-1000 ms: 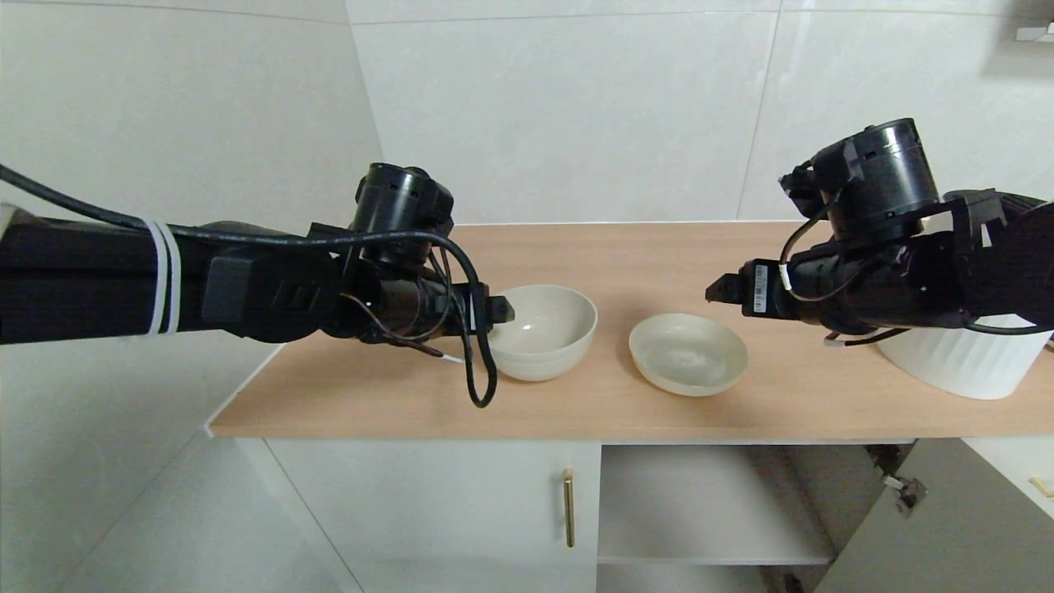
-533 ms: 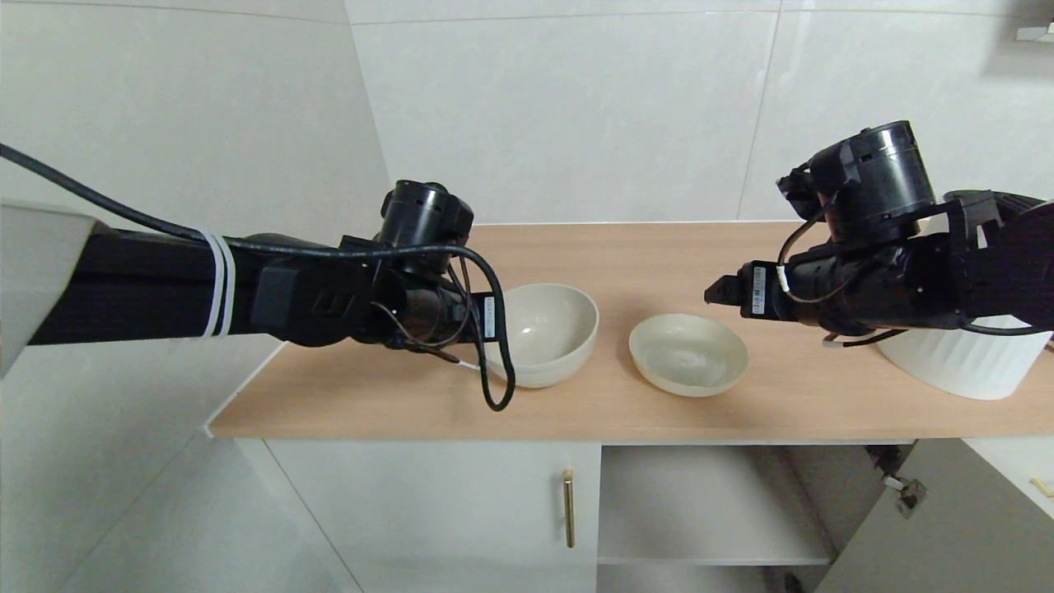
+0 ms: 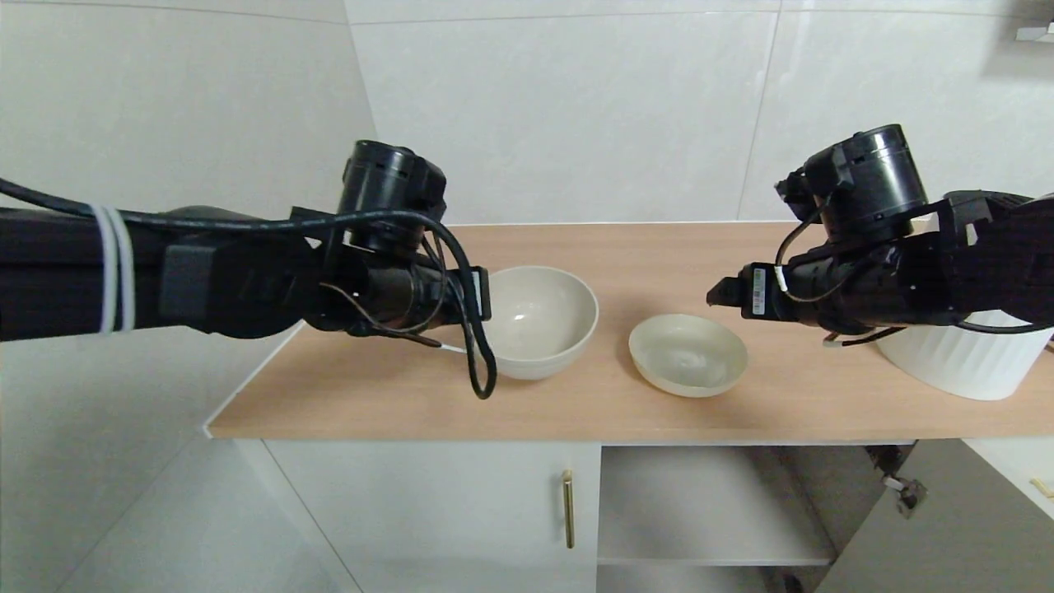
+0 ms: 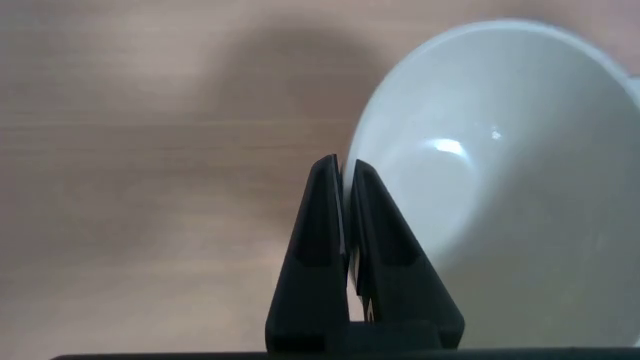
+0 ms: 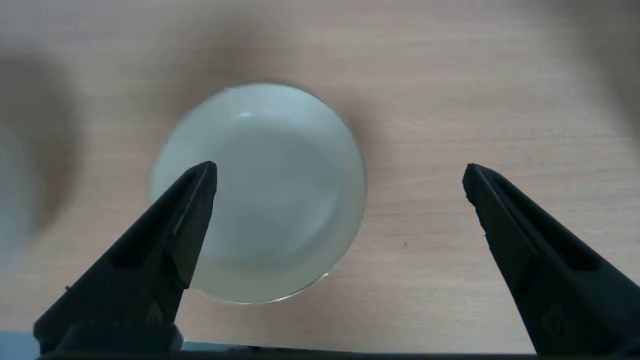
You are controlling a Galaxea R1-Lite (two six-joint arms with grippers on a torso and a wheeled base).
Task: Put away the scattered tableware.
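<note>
Left arm (image 3: 214,288) and right arm (image 3: 947,276) are matte black, a cylindrical housing behind left tool (image 4: 342,165) and right tool (image 5: 338,172) alike — looping black cables and white ties trail the left.

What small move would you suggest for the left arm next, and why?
Probably lift the deep bowl straight up off the counter. The fingers of the left gripper are pinched on its rim, and the open cabinet shelf below looks like its destination.
</note>
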